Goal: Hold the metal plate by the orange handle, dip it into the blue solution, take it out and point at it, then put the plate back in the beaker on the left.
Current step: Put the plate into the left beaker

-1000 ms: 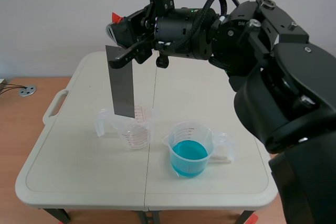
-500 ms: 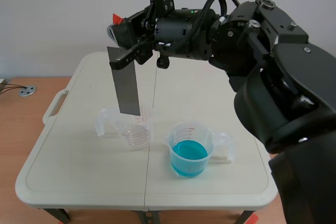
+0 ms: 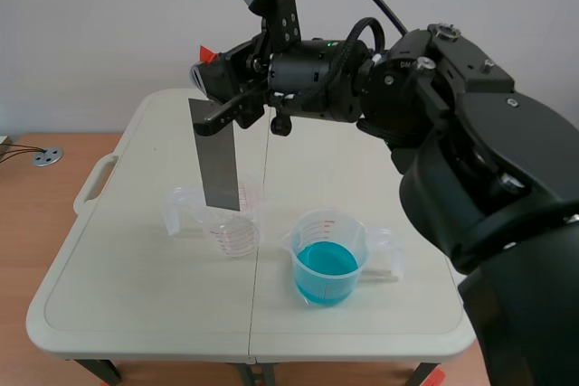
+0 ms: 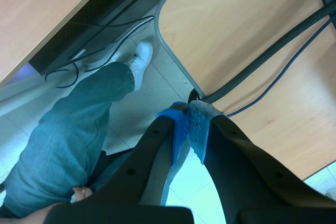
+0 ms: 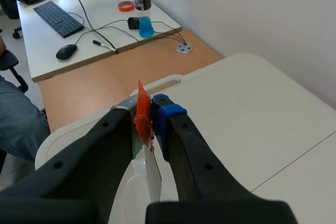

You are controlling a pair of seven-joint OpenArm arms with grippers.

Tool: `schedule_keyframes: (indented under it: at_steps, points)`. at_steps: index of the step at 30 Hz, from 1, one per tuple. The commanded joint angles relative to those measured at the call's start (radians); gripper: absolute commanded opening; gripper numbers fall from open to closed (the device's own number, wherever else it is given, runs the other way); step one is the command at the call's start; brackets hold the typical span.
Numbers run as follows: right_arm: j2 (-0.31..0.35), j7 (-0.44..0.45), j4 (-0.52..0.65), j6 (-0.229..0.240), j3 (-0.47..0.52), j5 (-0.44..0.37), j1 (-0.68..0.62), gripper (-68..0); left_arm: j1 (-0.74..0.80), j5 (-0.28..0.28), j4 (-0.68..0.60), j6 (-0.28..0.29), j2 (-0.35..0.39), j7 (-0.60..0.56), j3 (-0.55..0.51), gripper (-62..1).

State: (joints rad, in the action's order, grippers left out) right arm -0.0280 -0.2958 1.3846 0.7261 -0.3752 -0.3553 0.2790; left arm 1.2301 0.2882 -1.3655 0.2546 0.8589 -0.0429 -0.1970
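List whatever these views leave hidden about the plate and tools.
- Scene view: orange handle mostly behind the right tool.
- Right wrist view: upper end of the metal plate hidden between that tool's fingers.
- Left tool: outside the scene view; its place by the table unknown.

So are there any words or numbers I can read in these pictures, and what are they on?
Nothing here can be read clearly.
Clear beaker: red measuring marks and numbers, too small to read.
Beaker of blue solution: faint scale marks, unreadable.
Metal plate: bare, no text.
Right arm: small white print, too blurred to read.
Bottle on the far desk: label too small to read.
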Motion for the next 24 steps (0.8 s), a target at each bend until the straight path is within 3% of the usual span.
schedule_keyframes:
  at_steps: [1,16,24]
  points:
    - [-0.011,0.032,-0.017,0.002,0.001,-0.011,0.015,-66.0,0.000,0.003,-0.010,0.002,0.001,-0.009,0.002,-59.1]
    - [-0.012,0.161,-0.232,0.008,0.001,-0.011,0.015,-66.0,-0.001,0.003,-0.010,0.002,0.001,-0.010,0.002,-59.0]
    - [-0.011,0.175,-0.296,0.019,0.001,-0.008,0.015,-66.0,-0.001,0.003,-0.010,0.002,0.001,-0.010,0.002,-59.0]
